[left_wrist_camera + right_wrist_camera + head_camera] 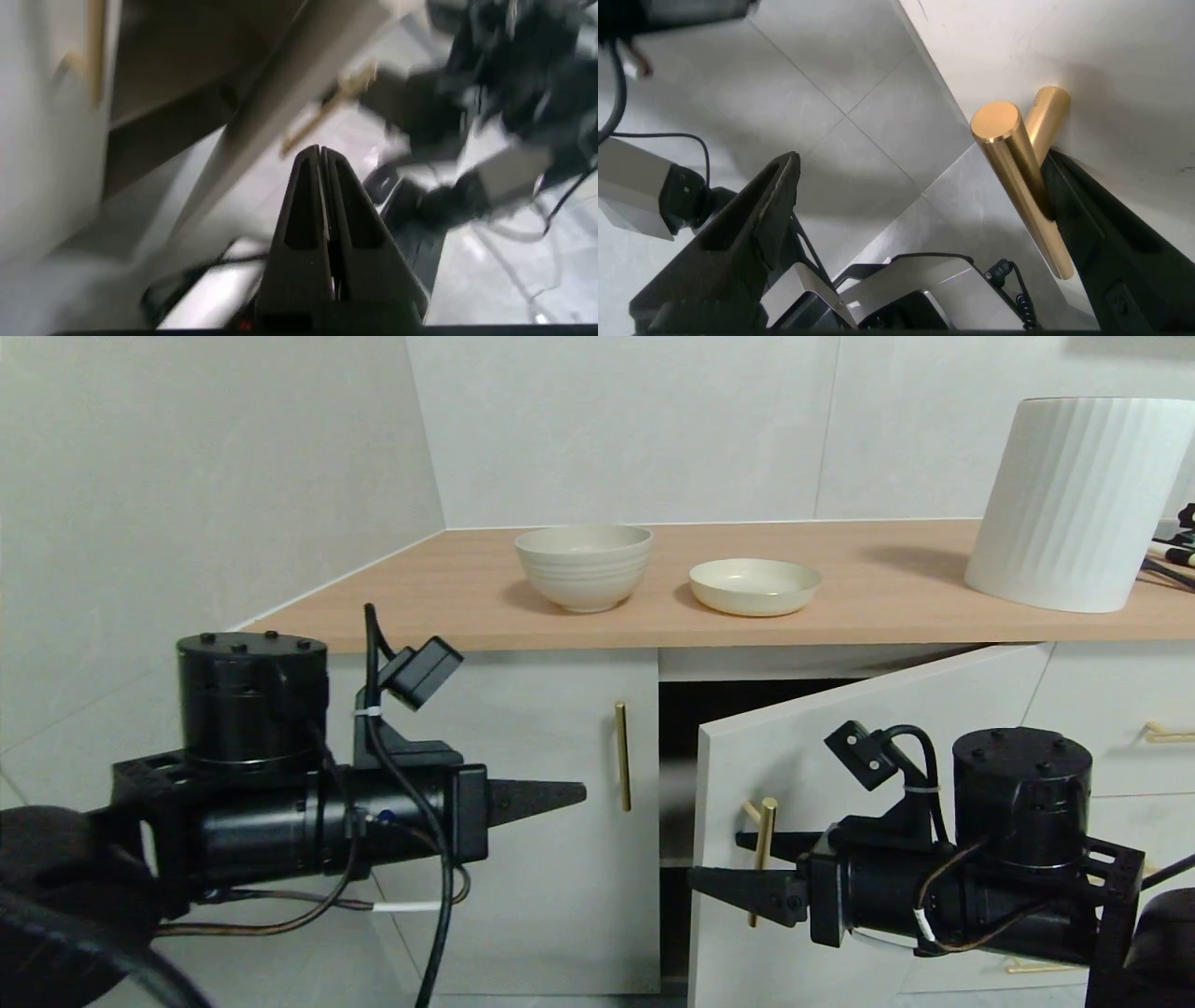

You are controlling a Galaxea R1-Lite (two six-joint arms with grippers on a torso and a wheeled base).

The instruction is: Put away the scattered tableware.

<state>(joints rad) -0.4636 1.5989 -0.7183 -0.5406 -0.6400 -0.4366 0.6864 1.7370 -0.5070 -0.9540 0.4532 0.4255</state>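
Head view: ribbed bowl [584,567] and shallow dish [754,585] sit on the countertop [448,602] above the open cabinet door [840,737]. Right gripper [724,861] jaws wide apart around the door's gold handle [766,831], not clamped. Left gripper [551,797] jaws pressed together, empty, left of the door.

The half-open cabinet door [840,737] stands just behind the right pincer [747,870], and its brass handle [764,840] sits between the spread fingers. Past that pincer's tips, the dark cabinet opening [677,747] is free. Behind the left pincer [569,793], whose fingers are pressed together, the closed door [551,859] blocks entry. The counter [448,607] overhangs above both.
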